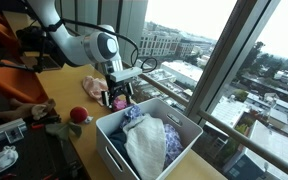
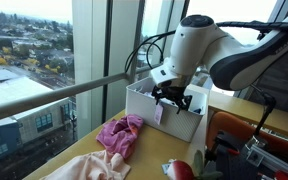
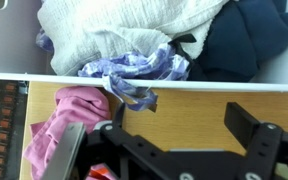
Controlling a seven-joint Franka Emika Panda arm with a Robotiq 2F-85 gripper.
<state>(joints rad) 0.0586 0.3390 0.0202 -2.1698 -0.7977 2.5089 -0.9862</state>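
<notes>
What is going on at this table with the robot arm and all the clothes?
The robot arm's gripper hangs open and empty just above the wooden table, close beside a white bin heaped with laundry. A pink garment lies on the table next to the gripper, outside the bin. In the wrist view, a blue-and-white cloth spills over the bin's rim. Nothing is gripped.

We held our arm (image 1: 79, 45) bent over the worktop's (image 1: 82, 148) window-side edge, wrist turned downward, and our gripper (image 1: 117, 97) hung with its jaws spread wide, empty.
</notes>
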